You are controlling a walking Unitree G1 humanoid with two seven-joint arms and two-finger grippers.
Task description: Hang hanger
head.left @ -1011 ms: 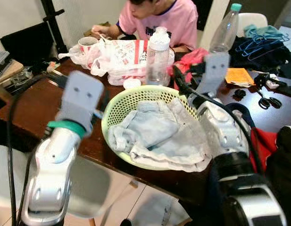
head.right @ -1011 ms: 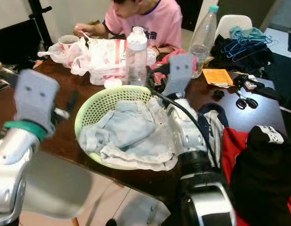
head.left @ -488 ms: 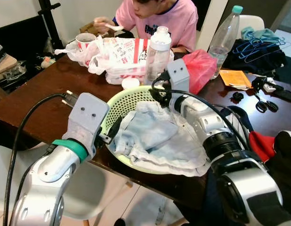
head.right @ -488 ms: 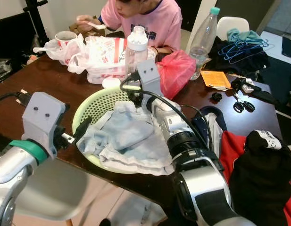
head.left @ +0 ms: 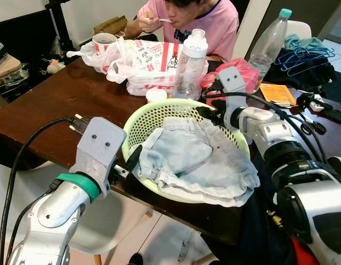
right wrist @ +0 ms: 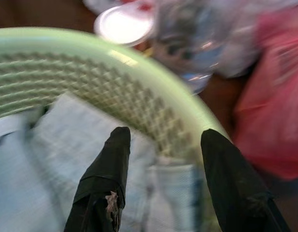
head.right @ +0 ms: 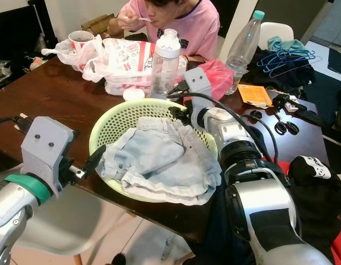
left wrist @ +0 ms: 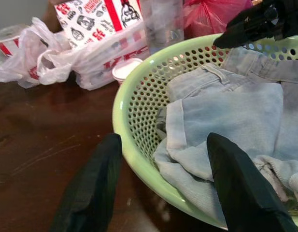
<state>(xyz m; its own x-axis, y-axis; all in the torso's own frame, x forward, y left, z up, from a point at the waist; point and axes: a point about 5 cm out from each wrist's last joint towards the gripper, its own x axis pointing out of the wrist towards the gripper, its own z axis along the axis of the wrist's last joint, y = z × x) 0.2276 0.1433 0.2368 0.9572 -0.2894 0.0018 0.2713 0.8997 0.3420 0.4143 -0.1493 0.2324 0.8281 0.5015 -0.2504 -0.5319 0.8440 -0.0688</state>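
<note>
Cluttered with food bags and bottles, the table (head.left: 59,105) carries a basket (head.left: 138,122) of shorts (head.left: 198,160) flanked by the released left tool (left wrist: 161,186) and right tool (right wrist: 161,186), so grasping the shorts likely comes next.

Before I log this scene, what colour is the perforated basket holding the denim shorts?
Pale green basket, clearest in the left eye view.
</note>
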